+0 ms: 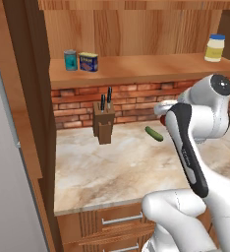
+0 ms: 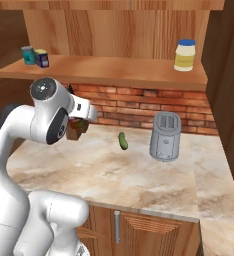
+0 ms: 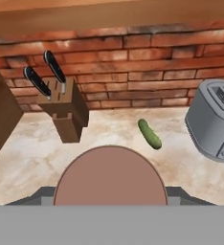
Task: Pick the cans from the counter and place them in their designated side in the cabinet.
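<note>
My gripper (image 2: 78,124) is shut on the red-brown can (image 3: 108,178), held above the counter (image 1: 112,167) in front of the brick wall. The can's round top hides most of my fingers in the hand view. The dark blue can with the yellow label (image 1: 88,62) stands on the left end of the cabinet shelf (image 1: 146,66), right beside a teal can with a silver lid (image 1: 70,60). Both also show at far left in the right base view: the blue can (image 2: 42,58) and the teal can (image 2: 28,55). The pale yellow jar (image 1: 215,47) stands at the shelf's right end.
A wooden knife block (image 3: 66,112) stands against the brick wall to the left. A green cucumber (image 3: 149,133) lies on the counter, and a grey toaster (image 2: 165,136) stands to its right. Drawers with metal handles (image 1: 122,219) sit below the counter.
</note>
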